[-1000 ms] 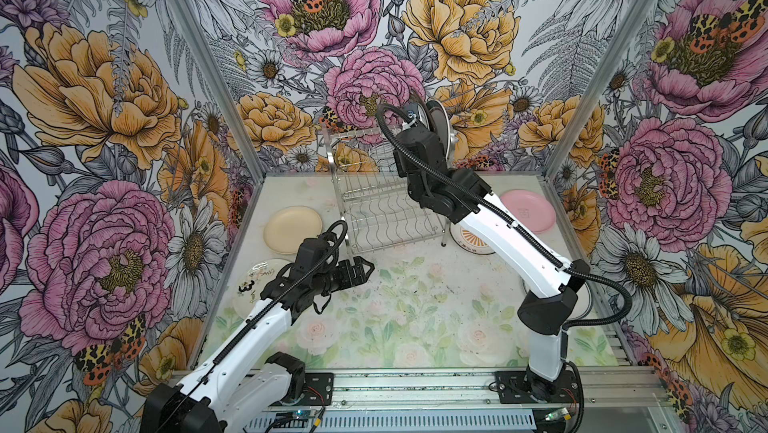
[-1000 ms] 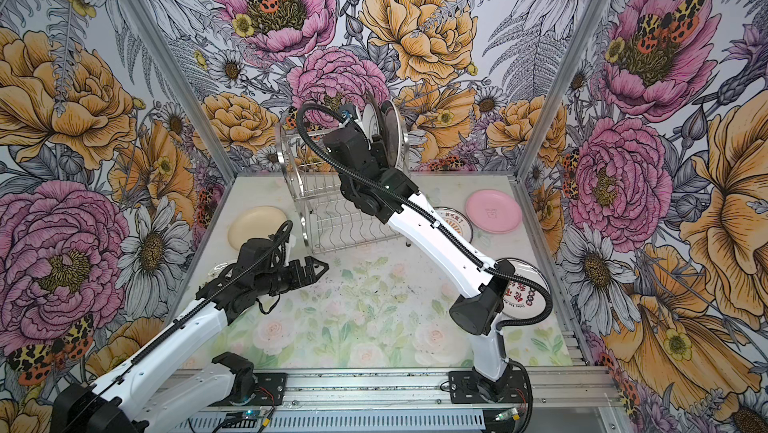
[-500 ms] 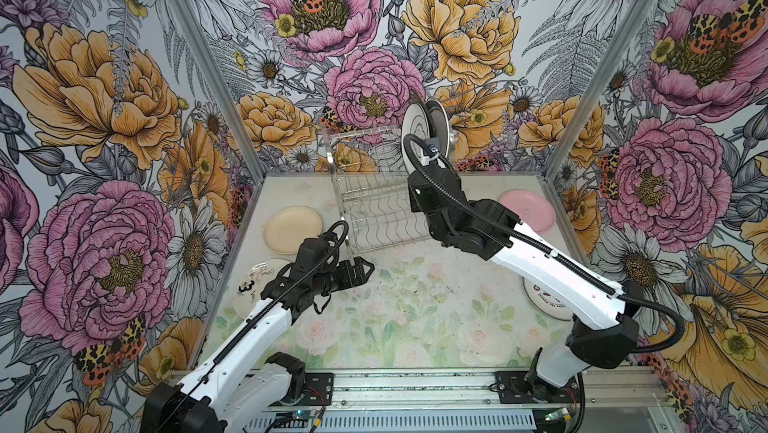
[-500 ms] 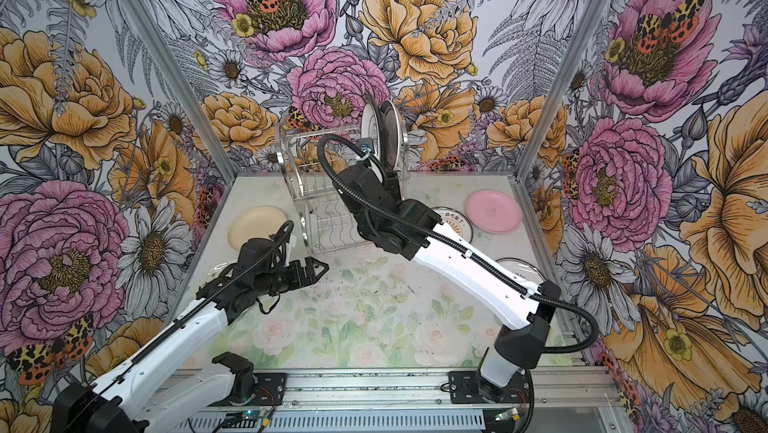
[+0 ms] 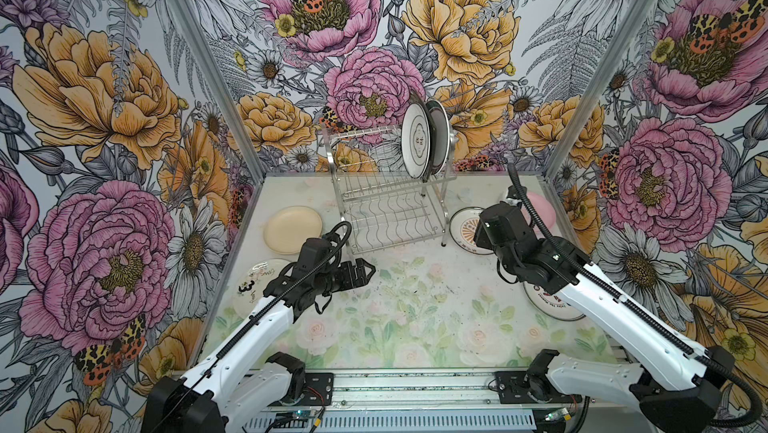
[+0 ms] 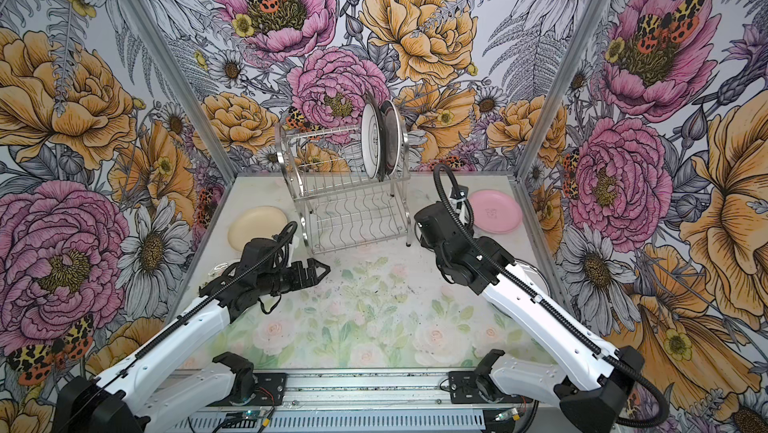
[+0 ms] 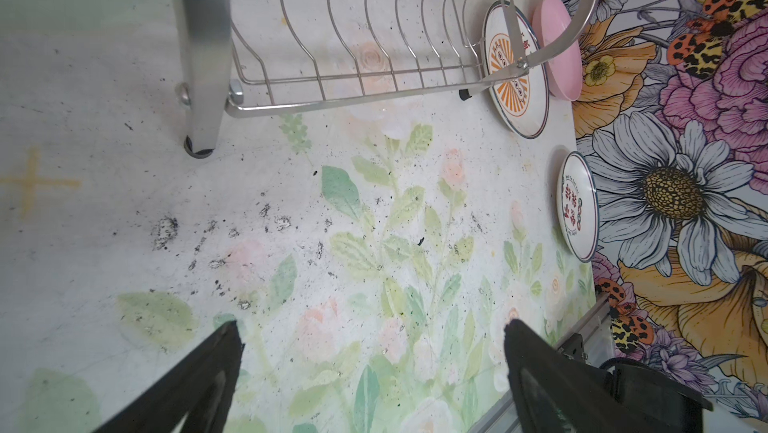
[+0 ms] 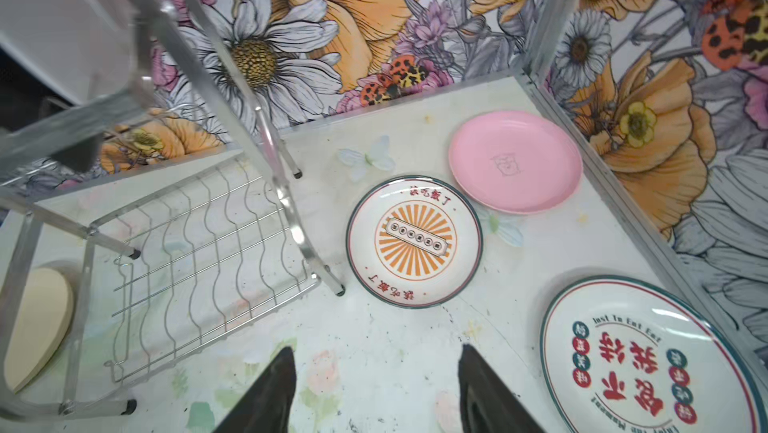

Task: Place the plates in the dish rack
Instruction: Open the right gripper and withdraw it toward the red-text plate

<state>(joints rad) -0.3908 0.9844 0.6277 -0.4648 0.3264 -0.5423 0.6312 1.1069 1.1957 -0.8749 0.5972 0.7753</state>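
Note:
The steel dish rack (image 5: 390, 206) (image 6: 353, 212) stands at the back middle. Two plates stand upright at the right end of its upper tier, a white one (image 5: 415, 146) and a dark one (image 5: 441, 140). Flat on the table lie a cream plate (image 5: 293, 229), a pink plate (image 8: 515, 160), a sunburst plate (image 8: 415, 241) and a teal-rimmed plate (image 8: 648, 360). My right gripper (image 8: 376, 354) hangs open and empty above bare table near the sunburst plate. My left gripper (image 5: 368, 273) (image 7: 370, 327) is wide open and empty in front of the rack.
Another white plate with black marks (image 5: 257, 285) lies at the left edge, partly under my left arm. Floral walls close in the table on three sides. The rack's front leg (image 7: 201, 77) stands close ahead of the left gripper.
My right arm has drawn back from the plates in the rack's upper tier and dropped low to the right of the rack, its jaws spreading wider. The left arm has not moved.

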